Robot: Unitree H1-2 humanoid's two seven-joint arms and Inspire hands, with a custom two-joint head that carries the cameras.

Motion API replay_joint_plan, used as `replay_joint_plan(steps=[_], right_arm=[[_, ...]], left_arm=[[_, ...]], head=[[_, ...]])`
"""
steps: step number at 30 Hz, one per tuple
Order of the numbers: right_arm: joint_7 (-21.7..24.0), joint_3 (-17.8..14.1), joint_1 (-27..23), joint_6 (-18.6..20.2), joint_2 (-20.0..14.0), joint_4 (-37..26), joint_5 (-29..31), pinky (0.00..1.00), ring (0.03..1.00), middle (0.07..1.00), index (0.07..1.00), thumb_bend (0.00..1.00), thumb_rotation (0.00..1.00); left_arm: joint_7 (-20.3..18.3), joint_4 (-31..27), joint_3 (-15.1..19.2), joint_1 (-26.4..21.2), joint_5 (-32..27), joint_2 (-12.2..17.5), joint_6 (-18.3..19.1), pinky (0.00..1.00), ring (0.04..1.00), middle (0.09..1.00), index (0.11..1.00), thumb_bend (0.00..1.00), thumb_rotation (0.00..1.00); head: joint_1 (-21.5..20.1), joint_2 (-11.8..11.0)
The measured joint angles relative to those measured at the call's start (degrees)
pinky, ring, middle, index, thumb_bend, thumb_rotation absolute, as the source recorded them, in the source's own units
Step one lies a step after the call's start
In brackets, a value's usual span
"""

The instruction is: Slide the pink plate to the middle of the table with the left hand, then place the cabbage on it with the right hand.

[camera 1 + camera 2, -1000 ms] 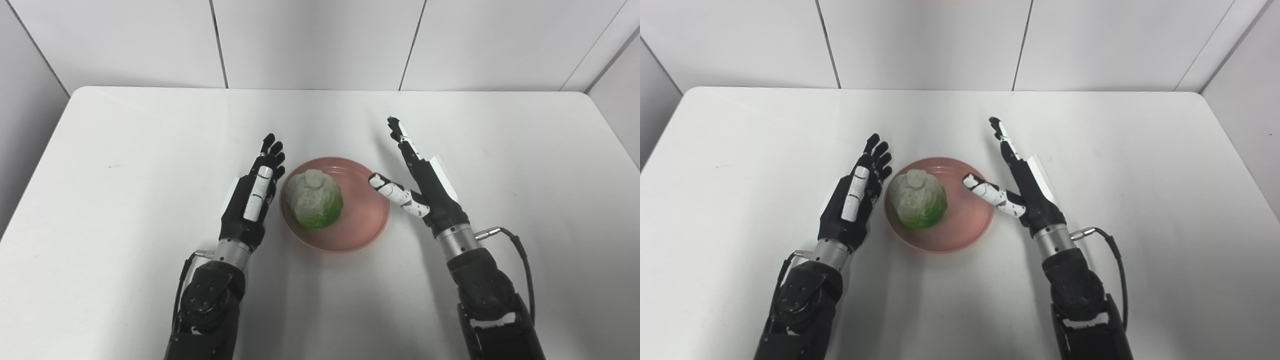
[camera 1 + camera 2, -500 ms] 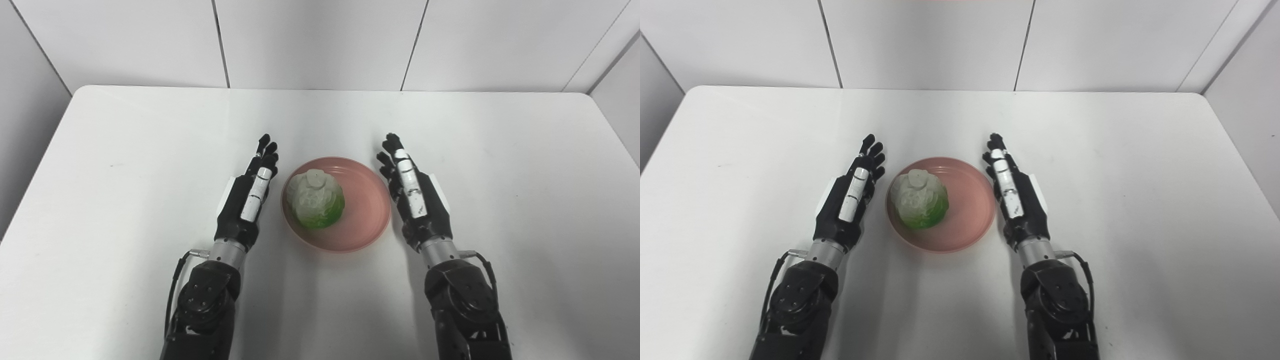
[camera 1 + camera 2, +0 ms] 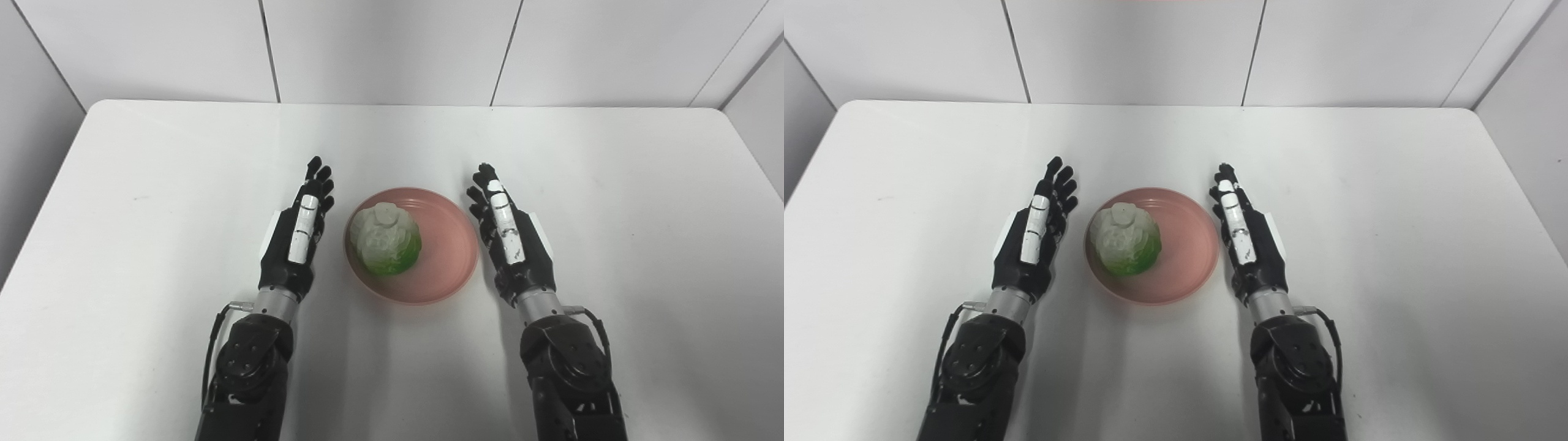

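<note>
The pink plate (image 3: 450, 257) sits near the middle of the white table. The cabbage (image 3: 387, 237), white on top and green at the bottom, rests on the plate's left half. My left hand (image 3: 296, 239) is open and empty, edge-on just left of the plate, not touching it. My right hand (image 3: 511, 242) is open and empty, edge-on just right of the plate, a small gap from the rim. Both show the same way in the right eye view: the left hand (image 3: 1029, 239), the right hand (image 3: 1251, 245), the cabbage (image 3: 1126, 240).
The white table (image 3: 643, 202) is bounded by white walls at the back and sides. A faint mark (image 3: 139, 198) lies on the table at the left. Both forearms come in from the bottom edge.
My right hand has drawn back from over the plate's right rim and turned edge-on, its thumb tucked in. My left hand has shifted slightly left, away from the plate. The camera has tilted slightly.
</note>
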Motion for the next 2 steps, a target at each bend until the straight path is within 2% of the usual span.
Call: replay_joint_plan(steps=[2], right_arm=[[-0.34,-0.09,0.00,0.00,0.00,-0.06,-0.04,1.00,0.969,0.963,0.953,0.66,0.93]], left_arm=[[-0.03,-0.11,-0.02,0.00,0.00,0.00,0.00,1.00,1.000,1.000,1.000,0.74,0.96]], head=[[0.00,0.00]])
